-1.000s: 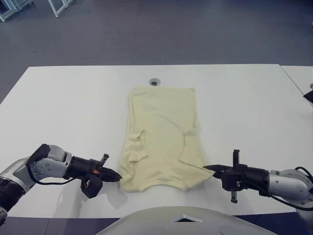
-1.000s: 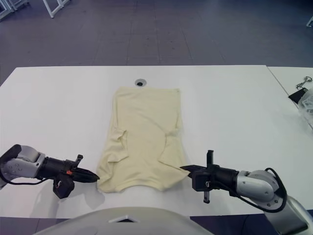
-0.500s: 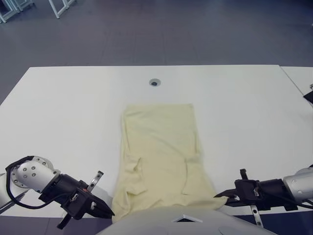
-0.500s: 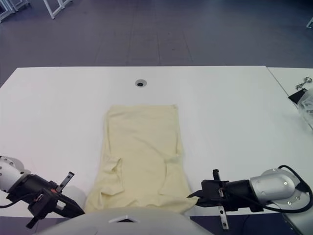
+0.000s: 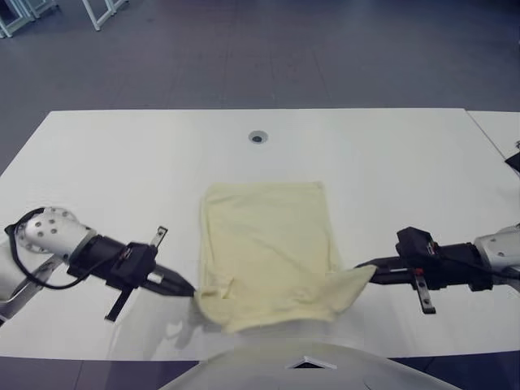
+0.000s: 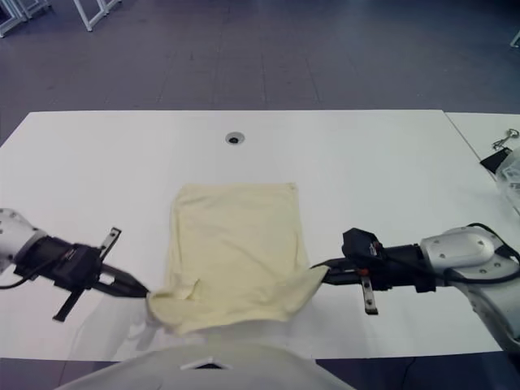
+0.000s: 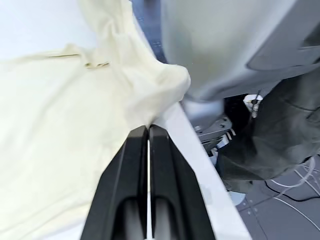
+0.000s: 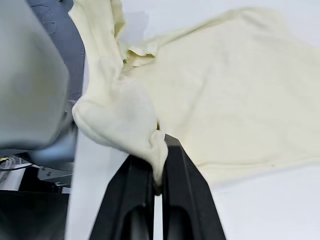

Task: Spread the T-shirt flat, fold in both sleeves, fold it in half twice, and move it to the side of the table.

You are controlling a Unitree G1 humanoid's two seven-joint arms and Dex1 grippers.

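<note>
Cream T-shirt [image 5: 268, 244] lies on the table [image 5: 122, 162] toward six o'clock. My left gripper [image 5: 188, 289] pinches its seven-o'clock corner, my right gripper [image 5: 362, 266] its five-o'clock corner. Uneven lifting could skew the fold or free a corner.

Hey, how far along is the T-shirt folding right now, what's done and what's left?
Done: the T-shirt lies as a broad rectangle on the table, no sleeves sticking out, so they look folded in. In hand: the left gripper and right gripper each pinch a near corner, lifted, apparently starting the first half fold. Left: both half folds and the move to the table's side.
</note>
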